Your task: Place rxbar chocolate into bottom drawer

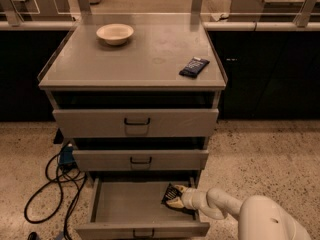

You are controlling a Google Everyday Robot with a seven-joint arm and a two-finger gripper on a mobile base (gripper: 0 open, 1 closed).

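The gripper [174,199] reaches low into the open drawer [125,206], at its right side toward the back. Its jaws are letting go of the rxbar [171,190] just above the floor (low enough, I judge, for a flat release). The blue bar [194,67] lies apart on the counter [140,54], so the two are not confused.

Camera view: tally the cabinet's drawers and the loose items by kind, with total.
Drawers: 3 (top drawer, middle drawer, bottom drawer, open)
Bowls: 1 (bowl on the cabinet top)
Snack bars: 2 (dark blue bar on the cabinet top; rxbar chocolate at the gripper, inside the bottom drawer)
Total: 6
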